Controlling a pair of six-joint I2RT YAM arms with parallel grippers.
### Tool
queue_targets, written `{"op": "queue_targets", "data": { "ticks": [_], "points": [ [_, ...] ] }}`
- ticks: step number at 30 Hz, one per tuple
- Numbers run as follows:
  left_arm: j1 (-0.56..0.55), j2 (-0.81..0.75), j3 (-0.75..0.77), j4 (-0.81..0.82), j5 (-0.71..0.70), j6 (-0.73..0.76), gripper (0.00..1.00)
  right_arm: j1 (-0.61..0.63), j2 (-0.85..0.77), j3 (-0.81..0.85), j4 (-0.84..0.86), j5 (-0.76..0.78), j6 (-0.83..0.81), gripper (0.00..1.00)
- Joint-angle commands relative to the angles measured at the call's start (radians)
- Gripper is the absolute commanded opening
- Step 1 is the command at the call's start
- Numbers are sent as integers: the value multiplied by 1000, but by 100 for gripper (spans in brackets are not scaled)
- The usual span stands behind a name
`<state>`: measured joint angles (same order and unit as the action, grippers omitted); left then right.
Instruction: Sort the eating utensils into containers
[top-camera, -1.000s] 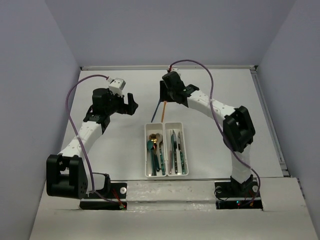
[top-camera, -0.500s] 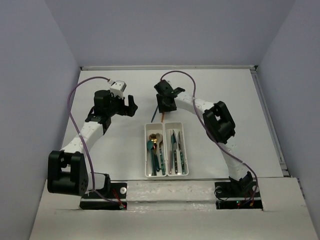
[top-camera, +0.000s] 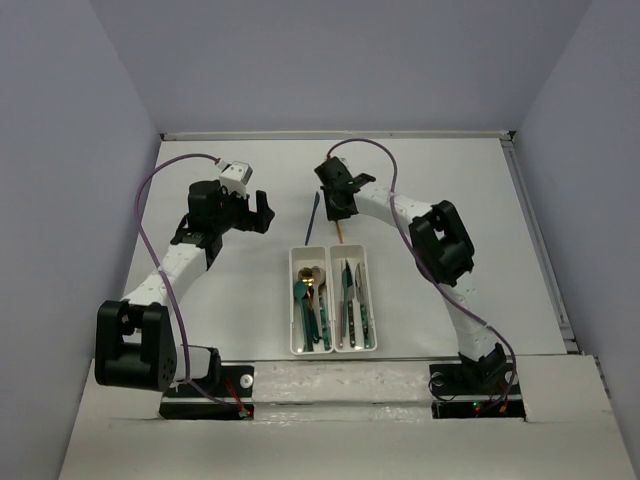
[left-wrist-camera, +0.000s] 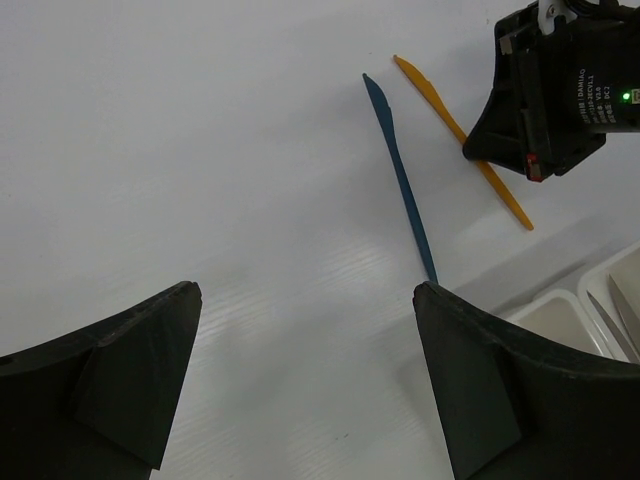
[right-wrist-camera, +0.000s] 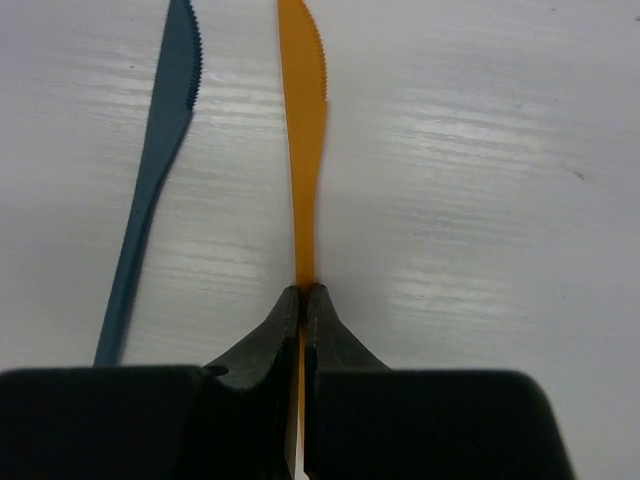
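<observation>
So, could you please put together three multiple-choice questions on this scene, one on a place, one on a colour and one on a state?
1. Where does the blue knife lie?
A. In a white bin
B. On the table, beside the orange knife
C. Lifted in the air

2. What colour is the knife that the right gripper grips?
A. Teal
B. Orange
C. Black

3. How does the left gripper stand?
A. Open, holding nothing
B. Shut on a spoon
C. Shut and empty

Answers:
1 B: the right wrist view shows both knives side by side on the table.
2 B: its shut jaws pinch the orange handle.
3 A: its jaws stand wide apart above the table.
</observation>
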<state>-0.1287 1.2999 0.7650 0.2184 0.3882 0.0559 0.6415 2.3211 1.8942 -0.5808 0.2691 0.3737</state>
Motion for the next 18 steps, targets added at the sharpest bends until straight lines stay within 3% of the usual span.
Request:
{"op": "queue_targets", "data": {
  "ticks": [1, 7, 15, 18],
  "points": [
    [6, -14, -9, 49, -2, 21, 99, -100, -98, -154, 48, 104, -55, 0],
    [6, -10, -9, 49, -5, 21, 99, -111, -353, -319, 220, 199, -122, 0],
    [6, -21, -10, 45, -2, 21, 99, -111, -569, -385, 225, 309, -210, 0],
    [6, -24, -10, 47, -2, 22, 99, -111, -659, -441, 181, 218, -144, 0]
  ]
}}
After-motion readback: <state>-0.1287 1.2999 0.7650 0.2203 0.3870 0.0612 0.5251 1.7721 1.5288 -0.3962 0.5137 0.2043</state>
